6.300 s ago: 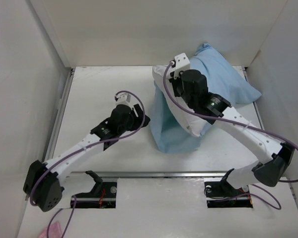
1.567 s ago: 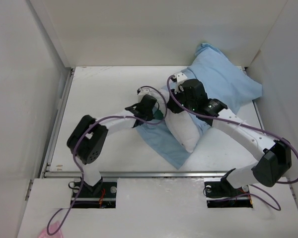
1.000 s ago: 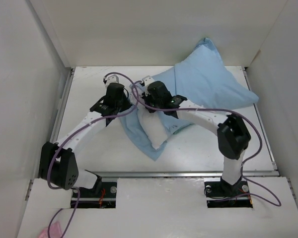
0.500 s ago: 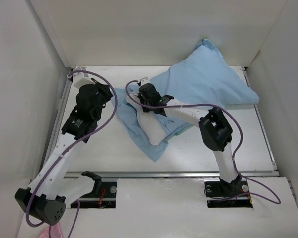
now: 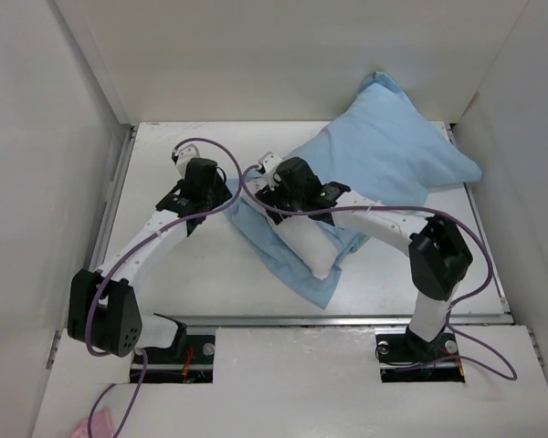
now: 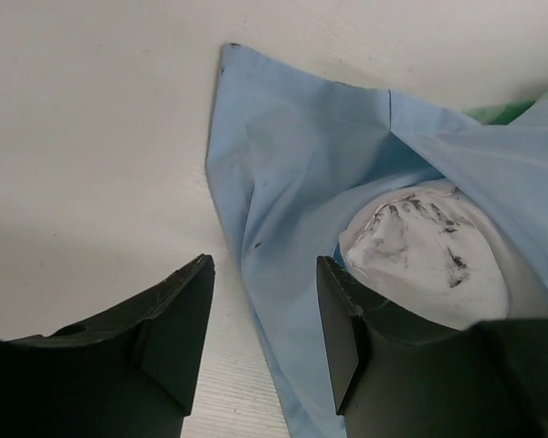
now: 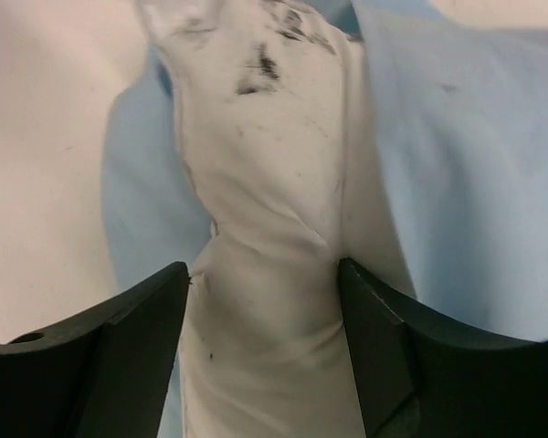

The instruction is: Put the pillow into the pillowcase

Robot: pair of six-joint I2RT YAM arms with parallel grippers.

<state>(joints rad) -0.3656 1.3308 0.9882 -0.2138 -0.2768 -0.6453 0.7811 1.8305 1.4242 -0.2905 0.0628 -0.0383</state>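
The soft, light pillow (image 5: 312,251) lies mid-table, half inside the thin, limp pillowcase (image 5: 384,164) trailing far right; the right gripper (image 7: 263,274) straddles it jaws wide, the left gripper (image 6: 263,269) gapes empty by the loose left hem, the likeliest handhold.

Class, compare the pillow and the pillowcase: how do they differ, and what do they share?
The pillow is white and smudged; the pillowcase is light blue. The pillow is puffy; the pillowcase is thin and creased. The pillow pokes from the pillowcase's open end. Both are soft fabric.
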